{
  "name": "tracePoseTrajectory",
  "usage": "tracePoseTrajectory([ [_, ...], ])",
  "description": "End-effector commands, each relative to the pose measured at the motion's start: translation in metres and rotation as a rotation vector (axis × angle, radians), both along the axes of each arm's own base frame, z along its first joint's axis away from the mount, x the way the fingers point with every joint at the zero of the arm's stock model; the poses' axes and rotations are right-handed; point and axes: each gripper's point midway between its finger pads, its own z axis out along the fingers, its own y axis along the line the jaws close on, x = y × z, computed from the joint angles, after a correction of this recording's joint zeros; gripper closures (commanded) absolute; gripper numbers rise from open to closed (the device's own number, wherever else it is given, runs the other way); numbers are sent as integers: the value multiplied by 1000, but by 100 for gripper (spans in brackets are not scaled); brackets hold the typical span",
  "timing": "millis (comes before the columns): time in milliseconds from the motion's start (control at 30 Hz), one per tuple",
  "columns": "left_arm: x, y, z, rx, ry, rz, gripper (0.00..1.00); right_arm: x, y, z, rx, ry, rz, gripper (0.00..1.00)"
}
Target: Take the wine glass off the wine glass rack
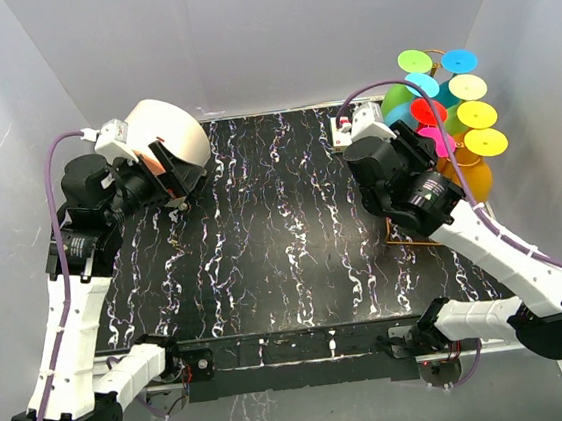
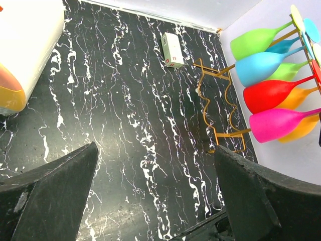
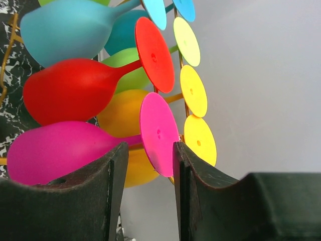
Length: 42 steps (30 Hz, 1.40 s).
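The wine glass rack (image 1: 405,241) of thin orange-gold wire (image 2: 215,108) stands at the table's right edge, with several coloured glasses hung sideways on it. The lowest on the near side is the pink wine glass (image 2: 281,124), its bowl (image 3: 55,150) to the left and its round foot (image 3: 158,133) facing me. My right gripper (image 3: 149,148) has its fingers on either side of that pink foot, with a gap still showing on the left side. In the top view the right gripper (image 1: 416,138) reaches into the rack. My left gripper (image 2: 155,150) hangs wide open over bare table, near the drum (image 1: 172,182).
A round cream-and-orange drum (image 1: 167,132) lies at the back left. A small white box (image 2: 172,50) sits at the back edge near the rack. Red (image 3: 70,90), blue (image 3: 65,30), green and orange glasses hang close above and behind the pink one. Grey walls enclose the table.
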Motion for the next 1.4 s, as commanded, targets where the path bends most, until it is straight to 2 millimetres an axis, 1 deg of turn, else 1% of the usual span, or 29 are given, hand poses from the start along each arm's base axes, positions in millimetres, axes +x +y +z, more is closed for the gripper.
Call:
tracePoseTrajectory([
  [0, -5, 1, 4, 12, -16, -12, 1, 2, -10, 11, 30, -66, -44, 62],
  [167, -5, 3, 3, 22, -18, -9, 1, 4, -11, 10, 29, -71, -49, 64],
  [400, -5, 4, 2, 30, -19, -5, 1, 6, -12, 9, 21, -71, -53, 72],
  [533, -5, 4, 2, 35, -20, -5, 1, 7, -12, 10, 18, -71, -57, 80],
  [633, -4, 5, 1, 38, -16, -4, 1, 7, -12, 9, 11, -66, -58, 84],
  [767, -4, 5, -1, 40, -14, -2, 1, 7, -12, 10, 9, -64, -54, 94],
  [967, -3, 5, -2, 39, -11, -2, 1, 6, -11, 14, 17, -65, -28, 97],
  [1067, -2, 4, -2, 37, -9, -3, 1, 4, -10, 18, 27, -70, -10, 98],
  [1233, -3, 4, -2, 34, -8, -5, 1, 3, -4, 25, 44, -70, 36, 100],
  [1367, -3, 4, -3, 34, -6, -5, 1, 3, 1, 24, 45, -61, 67, 100],
])
